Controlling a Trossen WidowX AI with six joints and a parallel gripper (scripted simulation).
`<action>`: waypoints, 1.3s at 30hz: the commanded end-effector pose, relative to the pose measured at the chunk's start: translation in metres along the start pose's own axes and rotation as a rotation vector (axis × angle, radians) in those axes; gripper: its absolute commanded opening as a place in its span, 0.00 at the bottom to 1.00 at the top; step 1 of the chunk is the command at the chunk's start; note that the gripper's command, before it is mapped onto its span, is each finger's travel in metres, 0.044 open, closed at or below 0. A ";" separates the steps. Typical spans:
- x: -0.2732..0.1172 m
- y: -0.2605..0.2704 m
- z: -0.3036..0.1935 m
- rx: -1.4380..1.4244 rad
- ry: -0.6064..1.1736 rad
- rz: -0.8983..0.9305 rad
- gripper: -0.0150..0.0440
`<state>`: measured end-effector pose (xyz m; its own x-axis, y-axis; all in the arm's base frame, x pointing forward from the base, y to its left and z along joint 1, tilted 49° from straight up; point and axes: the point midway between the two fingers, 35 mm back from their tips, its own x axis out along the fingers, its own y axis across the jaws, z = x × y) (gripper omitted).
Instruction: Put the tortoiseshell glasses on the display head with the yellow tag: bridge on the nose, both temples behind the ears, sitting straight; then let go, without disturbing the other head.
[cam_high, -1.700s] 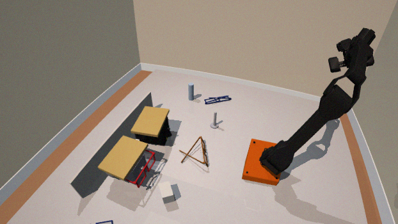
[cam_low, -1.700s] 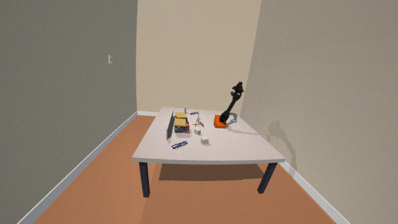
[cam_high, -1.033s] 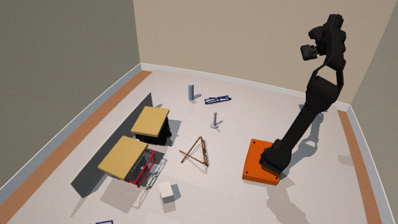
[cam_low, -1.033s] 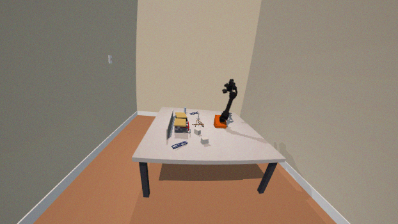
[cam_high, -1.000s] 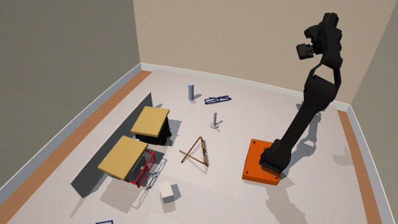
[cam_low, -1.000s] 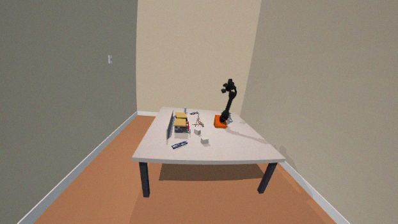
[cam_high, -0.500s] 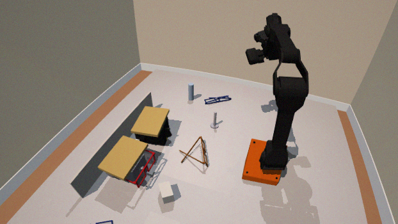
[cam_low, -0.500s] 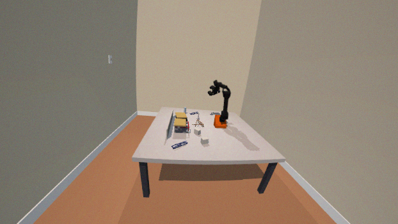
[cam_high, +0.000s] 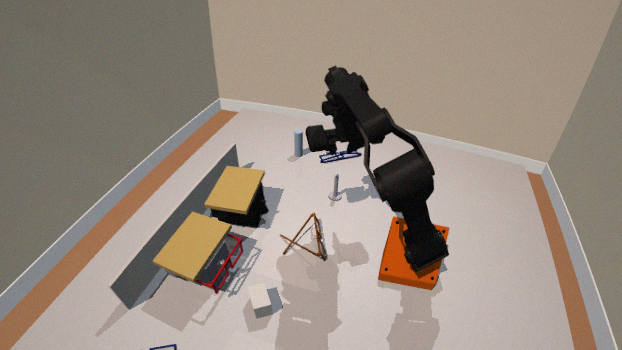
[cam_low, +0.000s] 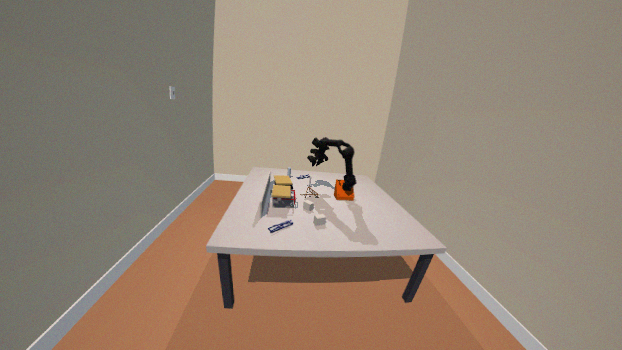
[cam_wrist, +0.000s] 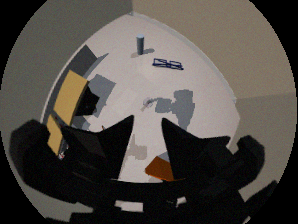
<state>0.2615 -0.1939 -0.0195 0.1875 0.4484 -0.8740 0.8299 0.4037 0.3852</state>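
Note:
The tortoiseshell glasses (cam_high: 293, 241) (cam_low: 311, 192) rest on the table with temples crossing, well below the arm. Two display heads stand under tan boards. The nearer head (cam_high: 212, 267) (cam_low: 284, 202) is grey and has red glasses (cam_low: 294, 196) at its front. The farther head (cam_high: 235, 218) (cam_wrist: 88, 100) is black. No yellow tag can be made out, so I cannot tell which head bears it. My gripper (cam_wrist: 148, 119) is partly open and empty, high above the table. The glasses are not clearly visible in the wrist view.
A grey upright panel (cam_high: 172, 230) stands behind the heads. A blue cylinder (cam_high: 298, 144) (cam_wrist: 140, 45) and navy glasses (cam_wrist: 168, 64) (cam_low: 303, 176) are at the back. A thin post (cam_high: 336, 187) stands near the tortoiseshell glasses. Pale blocks (cam_low: 308, 205) (cam_low: 319, 219) and more navy glasses (cam_low: 280, 226) lie in front.

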 end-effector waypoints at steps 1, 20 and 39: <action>0.020 0.043 -0.046 0.033 0.121 0.029 0.59; 0.054 0.102 -0.176 0.145 0.427 -0.017 0.46; 0.072 0.101 -0.182 0.146 0.426 -0.017 0.46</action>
<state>0.2632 0.0200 0.0137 -0.0347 0.7393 -0.6725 0.8992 0.3167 0.3018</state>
